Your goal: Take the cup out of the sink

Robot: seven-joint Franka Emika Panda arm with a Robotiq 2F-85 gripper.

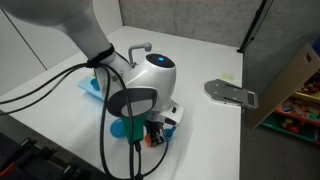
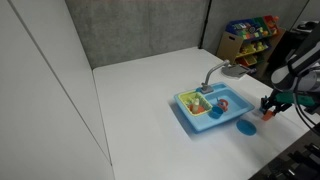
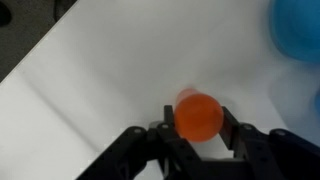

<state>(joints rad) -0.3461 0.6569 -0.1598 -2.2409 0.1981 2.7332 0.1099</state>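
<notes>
The small orange-red cup (image 3: pixel 198 115) sits between my gripper's (image 3: pixel 197 124) two black fingers, which are opening around it. Below it is white table. In an exterior view the gripper (image 2: pixel 270 106) and the cup (image 2: pixel 267 114) are out beyond the right end of the light-blue sink (image 2: pixel 188 108), close to the flat blue plate (image 2: pixel 245 127). In an exterior view the arm hides most of the sink (image 1: pixel 91 86). Its grey faucet (image 1: pixel 141 47) shows behind, and the gripper (image 1: pixel 153 134) hangs by the blue plate (image 1: pixel 123 128).
A grey flat metal plate (image 1: pixel 232 92) lies further along the white table. Small coloured toy pieces (image 2: pixel 201 104) sit in the sink's compartments. The blue plate's edge (image 3: pixel 298 30) shows in the wrist view. A toy shelf (image 2: pixel 248 34) stands behind the table.
</notes>
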